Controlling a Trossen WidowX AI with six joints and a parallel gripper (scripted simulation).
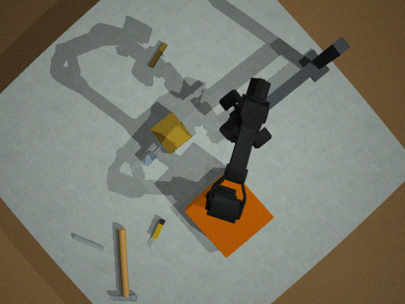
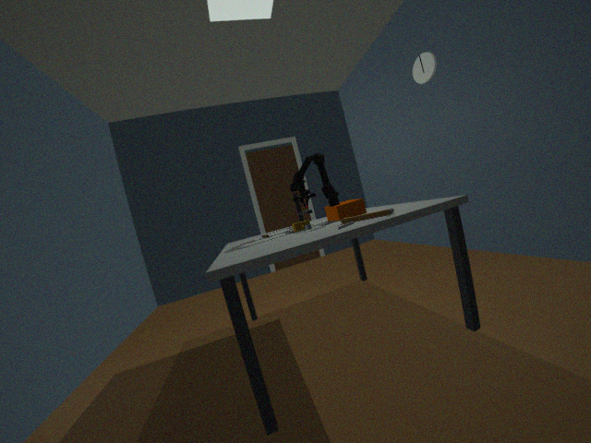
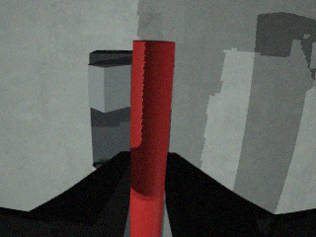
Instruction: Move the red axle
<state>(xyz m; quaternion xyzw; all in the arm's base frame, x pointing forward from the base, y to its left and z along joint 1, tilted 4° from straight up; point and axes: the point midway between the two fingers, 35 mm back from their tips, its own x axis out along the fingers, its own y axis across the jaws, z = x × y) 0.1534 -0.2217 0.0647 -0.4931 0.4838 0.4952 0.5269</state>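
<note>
In the pincer (image 3: 148, 162), the red axle (image 3: 153, 118), lower end cut off

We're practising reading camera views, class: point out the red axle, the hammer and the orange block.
Red axle (image 3: 157, 118): wrist view, its shaft.
Hammer (image 1: 123, 261) (image 2: 369, 216): top and exterior views, wooden handle.
Orange block (image 1: 252, 217) (image 2: 350, 209): top view, upper face; exterior view, side.

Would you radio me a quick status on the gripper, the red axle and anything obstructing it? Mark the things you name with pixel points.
Jaws closed on red axle (image 3: 154, 99). Axle not yet in V-blocks. Nothing seen touching axle's visible end; rest of path unclear.
</note>
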